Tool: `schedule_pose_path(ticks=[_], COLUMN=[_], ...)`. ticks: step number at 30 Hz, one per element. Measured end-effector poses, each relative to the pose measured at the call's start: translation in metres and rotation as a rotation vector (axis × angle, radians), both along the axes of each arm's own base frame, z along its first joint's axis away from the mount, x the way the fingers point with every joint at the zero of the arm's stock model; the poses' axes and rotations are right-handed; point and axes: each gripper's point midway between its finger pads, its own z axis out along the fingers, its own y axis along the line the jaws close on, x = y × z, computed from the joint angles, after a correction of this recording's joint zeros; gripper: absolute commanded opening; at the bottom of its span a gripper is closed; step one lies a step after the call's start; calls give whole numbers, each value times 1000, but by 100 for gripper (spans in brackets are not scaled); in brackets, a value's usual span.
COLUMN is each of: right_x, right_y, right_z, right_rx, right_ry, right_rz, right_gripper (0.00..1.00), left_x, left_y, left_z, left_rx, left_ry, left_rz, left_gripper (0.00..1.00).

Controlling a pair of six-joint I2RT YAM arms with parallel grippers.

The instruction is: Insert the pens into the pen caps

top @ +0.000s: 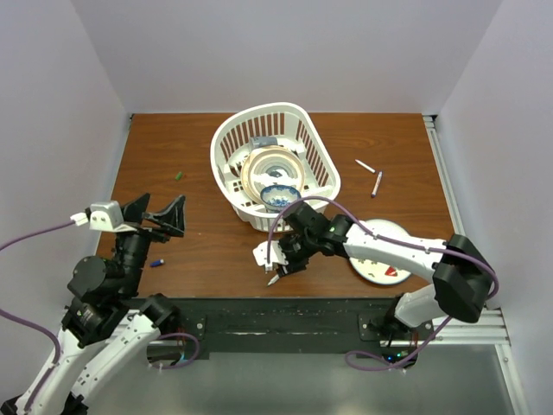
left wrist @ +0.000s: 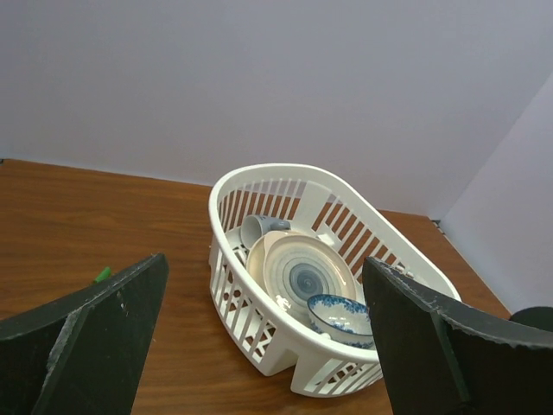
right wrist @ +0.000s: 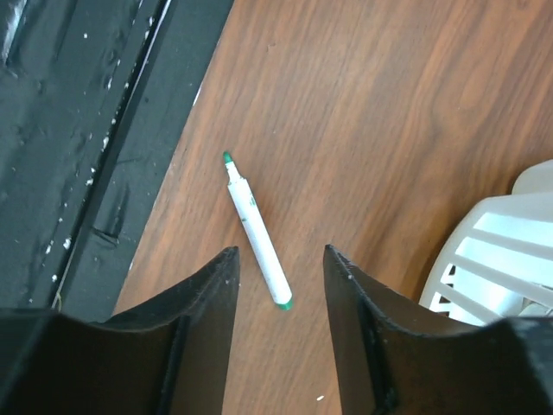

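A white pen with a green tip (right wrist: 256, 230) lies on the wooden table near its front edge, and shows small in the top view (top: 273, 280). My right gripper (right wrist: 278, 252) is open just above it, one finger on each side of the pen's rear end, not touching; it is in front of the basket in the top view (top: 281, 264). Two more pens (top: 365, 165) (top: 377, 183) lie at the back right. A green cap (top: 179, 175) (left wrist: 102, 275) lies at the back left, a blue cap (top: 156, 262) near my left arm. My left gripper (top: 164, 209) (left wrist: 263, 262) is open, empty and raised. The greyish cap is not visible.
A white basket (top: 318, 147) (left wrist: 259, 341) holding a plate, a blue-patterned bowl and a grey cup stands mid-table; its corner shows in the right wrist view (right wrist: 492, 251). A white plate (top: 390, 232) lies under my right arm. The black front rail (right wrist: 78, 130) borders the table.
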Motion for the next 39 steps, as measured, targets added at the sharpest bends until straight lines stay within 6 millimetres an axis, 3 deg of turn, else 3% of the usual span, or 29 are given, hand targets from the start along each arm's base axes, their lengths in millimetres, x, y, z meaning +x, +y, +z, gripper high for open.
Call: schedule_pose_path(ticks=[4,11,20,23,28,33,39], right_x=[-2,-4,8,12,15,16,10], right_y=[-3,-10,-13,-11,-7,-3,-6], right_z=[-11,-50,-78,-78,-80,-79,-78], right_rx=[-35,-144,-214,-211,-213,-222,-244], right_ry=[-28,-22,-57,-76,-76,-62,-3], right_rz=[23,39,34,33,33,29,-11], right_gripper=[42,38,35,33,13,0,0], left_x=[-3,-2,-9,-11,-11,-10,-13], left_y=[9,12,21,25,27,28,14], left_z=[2,0,6,7,6,5,-5], left_rx=[-26,-31,-62,-75,-92,-98,-143], left_ry=[-15,-10,-40,-48,-49,-45,36], left_rz=[31,49,70,83,93,97,21], left_gripper=[100,100,99,99,95,89,88])
